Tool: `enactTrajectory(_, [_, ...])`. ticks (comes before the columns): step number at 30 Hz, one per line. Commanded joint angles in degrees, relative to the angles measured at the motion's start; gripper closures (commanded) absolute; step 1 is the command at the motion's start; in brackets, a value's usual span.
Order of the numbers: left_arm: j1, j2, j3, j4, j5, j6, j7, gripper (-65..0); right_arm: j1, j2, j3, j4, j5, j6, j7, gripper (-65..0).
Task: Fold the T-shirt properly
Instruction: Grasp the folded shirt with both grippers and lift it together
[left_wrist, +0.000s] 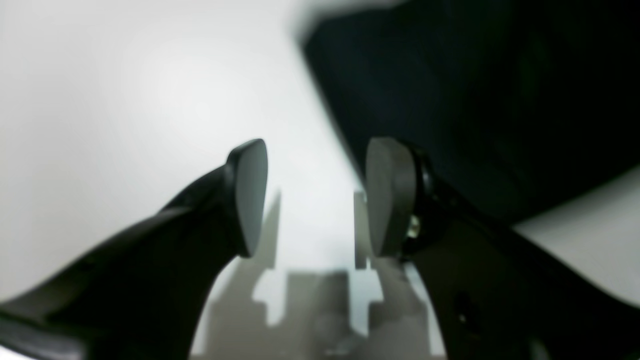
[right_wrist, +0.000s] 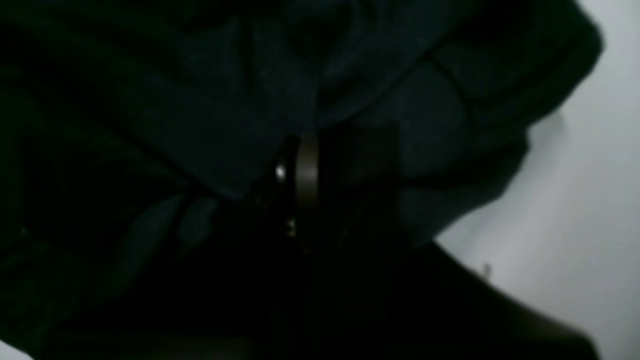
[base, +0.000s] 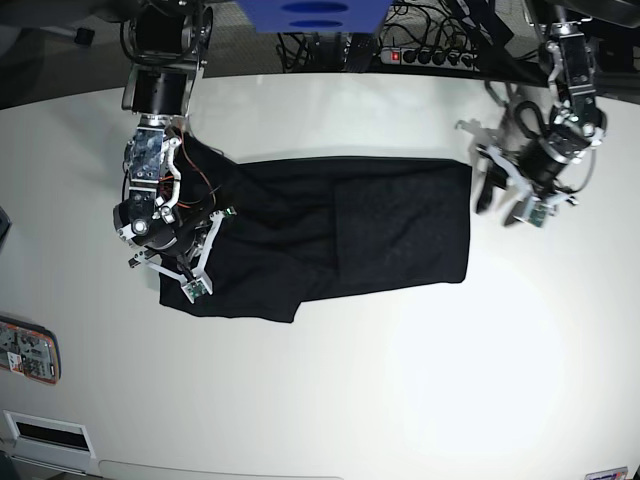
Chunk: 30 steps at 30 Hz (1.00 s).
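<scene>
The black T-shirt (base: 340, 235) lies spread across the white table (base: 400, 380), with a fold over its middle. My right gripper (base: 190, 262) is at the shirt's left end. In the right wrist view dark cloth (right_wrist: 200, 100) fills the frame, bunched around the gripper (right_wrist: 315, 170), which is shut on it; one grey pad (right_wrist: 306, 170) shows as a thin strip. My left gripper (base: 492, 195) stands open just off the shirt's right edge. In the left wrist view its pads (left_wrist: 250, 195) are spread apart over bare table, the gripper (left_wrist: 320, 200) holds nothing, and the shirt (left_wrist: 475, 100) lies to the upper right.
A blue object (base: 310, 15), a power strip (base: 430, 55) and cables sit beyond the table's far edge. A small device (base: 25, 350) lies at the left edge, and a white vented part (base: 45, 435) sits at the front left corner.
</scene>
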Motion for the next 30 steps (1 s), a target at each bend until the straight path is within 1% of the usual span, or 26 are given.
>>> enactTrajectory(1, [-1.77,-0.06,1.22,0.16,-1.03,0.32,-1.92,-31.0,1.01,0.44,-0.65,1.90,-0.69,-0.34,-0.14,0.0])
enactTrajectory(4, [-4.50,1.88,2.71,-3.10,-0.50,0.32,-2.09,-31.3,1.19,0.44,-2.67,3.22,-0.78,-0.34,-0.23,0.0])
enactTrajectory(6, [-6.08,2.76,3.41,-4.50,-0.50,0.32,-2.09,-31.3,1.19,0.44,-3.72,3.40,-0.78,-0.34,-1.46,0.0])
enactTrajectory(9, [-7.93,2.76,5.00,-5.91,-0.50,0.32,-2.09,-31.1,1.19,0.44,-5.39,3.48,-0.78,-0.34,-2.95,0.0])
enactTrajectory(13, [-9.77,2.85,6.93,-8.63,-0.42,0.32,-2.09,-31.0,1.19,0.35,-6.62,6.91,-0.78,-0.34,-3.92,0.0])
enactTrajectory(19, [-13.11,2.93,9.83,-18.04,-0.50,0.32,-2.36,-31.0,1.28,0.35,-11.90,10.25,-0.78,-0.34,-8.23,0.0])
enactTrajectory(23, [-13.46,2.93,13.61,-18.83,-0.50,0.32,-5.96,-31.0,1.28,0.26,-13.13,10.78,-0.87,-0.34,-9.11,0.0])
enactTrajectory(24, [-13.55,2.93,14.75,-18.83,-0.42,0.32,-6.75,-31.0,1.28,-0.53,-13.66,10.87,-0.87,-0.43,-9.28,0.0])
enactTrajectory(26, [-13.64,2.93,16.95,-18.83,-0.42,0.32,-6.66,-31.0,1.28,-2.82,-14.62,11.04,-0.87,-2.19,-9.55,0.0])
enactTrajectory(28, [-13.73,2.93,19.68,-18.83,-0.42,0.32,-6.66,-31.0,1.28,-3.08,-16.47,11.04,-0.87,-4.39,-9.55,0.0])
enactTrajectory(30, [-13.73,2.93,21.87,-18.83,-0.42,0.32,-6.93,-31.0,1.28,-3.08,-18.84,11.48,-0.87,-5.88,-9.72,0.0])
